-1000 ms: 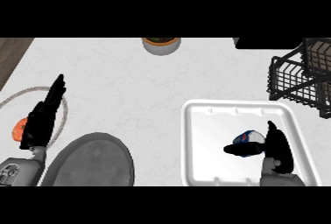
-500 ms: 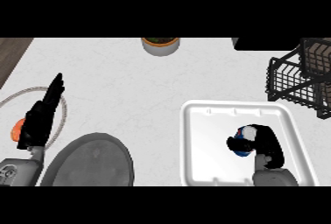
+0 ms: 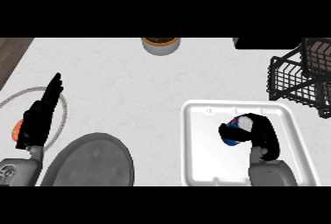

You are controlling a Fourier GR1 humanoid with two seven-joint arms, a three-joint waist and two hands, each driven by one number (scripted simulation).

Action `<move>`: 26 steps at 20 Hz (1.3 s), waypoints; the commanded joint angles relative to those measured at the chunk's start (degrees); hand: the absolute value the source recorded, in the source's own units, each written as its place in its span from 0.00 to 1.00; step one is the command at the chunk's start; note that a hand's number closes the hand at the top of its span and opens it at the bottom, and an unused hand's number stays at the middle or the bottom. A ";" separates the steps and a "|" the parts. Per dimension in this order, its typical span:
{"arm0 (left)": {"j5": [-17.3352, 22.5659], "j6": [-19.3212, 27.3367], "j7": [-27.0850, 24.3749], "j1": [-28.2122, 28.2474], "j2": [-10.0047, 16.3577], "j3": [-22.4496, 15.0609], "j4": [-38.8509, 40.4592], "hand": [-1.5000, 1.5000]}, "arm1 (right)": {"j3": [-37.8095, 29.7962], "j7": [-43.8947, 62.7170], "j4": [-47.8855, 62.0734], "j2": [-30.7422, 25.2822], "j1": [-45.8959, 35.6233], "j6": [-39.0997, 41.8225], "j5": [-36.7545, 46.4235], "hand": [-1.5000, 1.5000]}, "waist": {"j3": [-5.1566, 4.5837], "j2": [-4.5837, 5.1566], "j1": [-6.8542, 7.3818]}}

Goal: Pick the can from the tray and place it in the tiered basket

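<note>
Right hand: lay spread over the can a second ago, has since closed on it.
Open room: bare table left of and beyond the tray.
Tiered basket: past the tray's far right corner, apart from it, cut off by the view's edge.
Grey plate: left of the tray, cut off below.
Can: inside the tray, right half; mostly hidden, only a white and blue patch shows.
Right fingers: curled with the thumb round the can.
Left hand: well left of the tray, fingers straight, holding nothing.
</note>
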 commanded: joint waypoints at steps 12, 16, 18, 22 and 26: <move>-0.94 -1.27 -0.65 -1.14 -1.30 -0.39 1.74 0.50 | 5.69 -12.63 15.62 -1.68 -30.71 -11.94 15.52 1.00 | 0.04 0.13 0.98; -0.55 -1.30 0.32 -0.52 -0.94 0.75 -0.06 0.50 | 5.32 -10.27 10.00 -4.06 -33.62 -11.76 20.09 1.00 | 0.05 -0.22 0.02; -1.74 -0.95 -0.25 -0.34 -1.02 1.01 0.82 0.50 | 4.47 -8.69 9.14 -4.61 -36.19 -8.84 21.31 1.00 | 0.05 -0.12 -0.04; -2.27 -0.74 -1.57 1.68 -2.57 0.44 0.81 0.50 | 2.54 -8.39 5.13 -11.45 -37.30 -1.17 22.88 1.00 | 0.04 -0.26 -0.42; -2.88 -0.65 1.01 0.96 -2.28 1.11 -0.78 0.50 | -1.15 -11.02 4.43 -16.99 -38.47 7.85 18.77 1.00 | 0.07 -0.25 -0.36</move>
